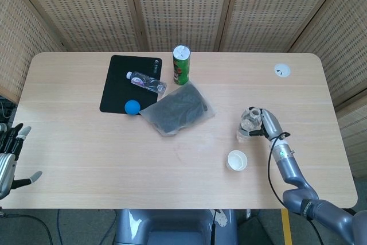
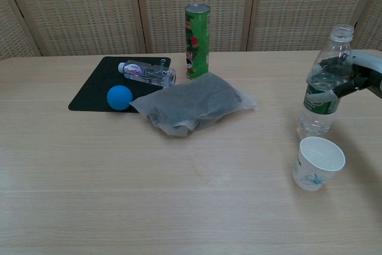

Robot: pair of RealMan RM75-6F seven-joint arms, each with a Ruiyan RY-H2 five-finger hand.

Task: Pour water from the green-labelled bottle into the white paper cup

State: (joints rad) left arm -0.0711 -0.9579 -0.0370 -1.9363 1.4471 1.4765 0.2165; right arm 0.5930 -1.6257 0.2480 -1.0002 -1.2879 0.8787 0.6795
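The green-labelled bottle [image 2: 323, 91] [image 1: 249, 123] stands nearly upright with its cap off, its base on or just above the table right behind the white paper cup [image 2: 318, 163] [image 1: 236, 160]. My right hand [image 2: 358, 79] [image 1: 265, 124] grips the bottle from its right side, fingers wrapped around the upper body. Water fills only the lower part of the bottle. The cup stands upright on the table. My left hand [image 1: 10, 153] rests open at the table's left front corner, holding nothing.
A grey bag [image 2: 194, 106] lies mid-table. Behind it stand a green snack can [image 2: 197, 33] and a black mat [image 2: 113, 80] bearing a small lying bottle [image 2: 147, 72] and a blue ball [image 2: 119, 97]. A white cap [image 1: 281, 70] lies far right.
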